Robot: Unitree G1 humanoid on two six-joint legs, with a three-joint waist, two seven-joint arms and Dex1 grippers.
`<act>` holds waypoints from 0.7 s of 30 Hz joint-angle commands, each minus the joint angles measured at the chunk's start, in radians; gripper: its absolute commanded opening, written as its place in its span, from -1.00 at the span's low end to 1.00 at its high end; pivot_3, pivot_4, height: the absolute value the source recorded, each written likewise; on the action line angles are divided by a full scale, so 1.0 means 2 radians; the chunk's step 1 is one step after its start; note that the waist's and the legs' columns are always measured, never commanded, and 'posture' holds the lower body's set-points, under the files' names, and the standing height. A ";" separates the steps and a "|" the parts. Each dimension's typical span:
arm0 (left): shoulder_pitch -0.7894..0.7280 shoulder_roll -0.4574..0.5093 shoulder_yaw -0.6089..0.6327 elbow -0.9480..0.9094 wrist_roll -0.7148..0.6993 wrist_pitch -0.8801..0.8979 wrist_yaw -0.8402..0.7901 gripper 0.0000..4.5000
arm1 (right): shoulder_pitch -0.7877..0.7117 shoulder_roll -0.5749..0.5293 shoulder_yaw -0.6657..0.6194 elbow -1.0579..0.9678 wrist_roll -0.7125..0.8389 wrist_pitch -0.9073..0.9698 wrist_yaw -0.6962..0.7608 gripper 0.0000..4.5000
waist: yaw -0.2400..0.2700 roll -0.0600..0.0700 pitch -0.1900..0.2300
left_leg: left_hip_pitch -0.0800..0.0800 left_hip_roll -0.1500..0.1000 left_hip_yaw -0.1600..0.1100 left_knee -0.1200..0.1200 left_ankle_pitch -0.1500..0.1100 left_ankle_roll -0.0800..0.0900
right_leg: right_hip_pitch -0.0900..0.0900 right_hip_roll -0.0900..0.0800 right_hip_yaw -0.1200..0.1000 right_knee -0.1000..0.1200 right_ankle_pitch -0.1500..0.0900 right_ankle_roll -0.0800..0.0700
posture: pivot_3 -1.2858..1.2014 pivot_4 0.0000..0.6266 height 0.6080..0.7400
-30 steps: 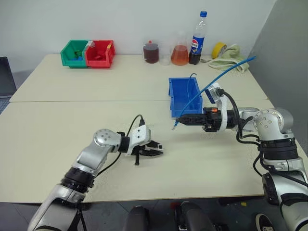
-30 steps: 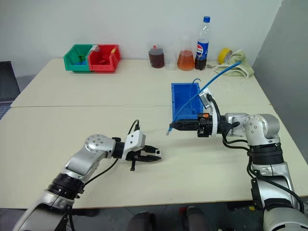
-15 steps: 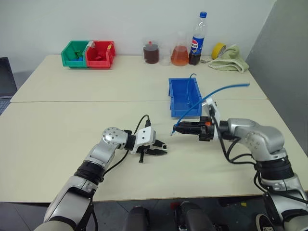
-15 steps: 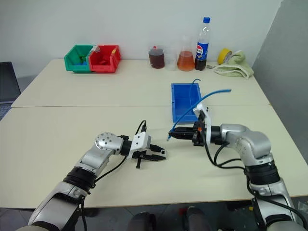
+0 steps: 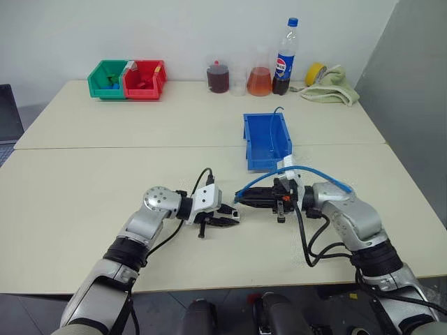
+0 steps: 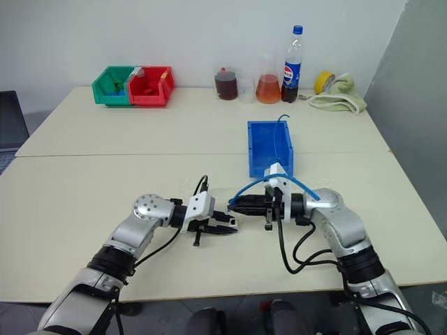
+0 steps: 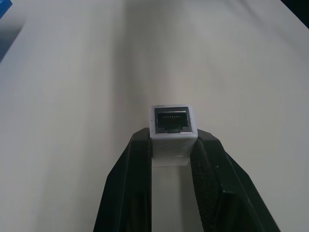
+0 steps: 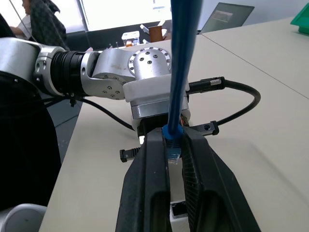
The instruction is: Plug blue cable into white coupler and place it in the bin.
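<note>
Plug of the blue cable (image 5: 260,179), pinched in my right claw (image 5: 241,199), is now arriving at 12 o'clock of the white coupler (image 7: 172,132) clamped in my left claw (image 5: 234,218); insertion is coming next.

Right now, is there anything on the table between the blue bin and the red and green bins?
No. In the left eye view, between the blue bin and the red bin beside the green bin, there is just bare table.

The left gripper (image 5: 234,217) and right gripper (image 5: 239,199) meet tip to tip at mid-table (image 5: 84,202), perhaps not quite touching. The bin (image 5: 266,142) stands just behind them. Two small bins (image 5: 128,77) sit far back left, bottles (image 5: 283,49) back centre.
</note>
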 commanded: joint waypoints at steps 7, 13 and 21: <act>0.019 0.015 0.008 -0.035 -0.003 0.020 -0.006 -0.65 | -0.018 0.012 0.020 0.058 -0.038 -0.050 0.037 -0.95 | 0.001 0.000 0.000 | 0.000 0.000 0.000 0.001 0.000 0.000 | 0.000 0.000 0.000 0.000 0.000 0.000 | 0.03 -0.52 1.00; 0.028 0.021 0.009 -0.049 -0.002 0.031 -0.004 -0.65 | -0.028 0.017 0.026 0.077 -0.048 -0.050 0.046 -0.95 | 0.001 0.000 0.000 | 0.000 0.000 0.000 0.003 0.000 0.000 | 0.000 0.000 0.000 0.004 0.000 -0.001 | 0.03 -0.52 1.00; 0.027 0.020 0.010 -0.051 0.000 0.041 -0.001 -0.65 | -0.035 0.025 0.038 0.099 -0.071 -0.068 0.055 -0.95 | 0.001 0.000 0.000 | 0.001 0.000 0.000 0.006 0.000 0.000 | 0.000 0.000 0.000 0.007 -0.001 -0.001 | 0.03 -0.52 1.00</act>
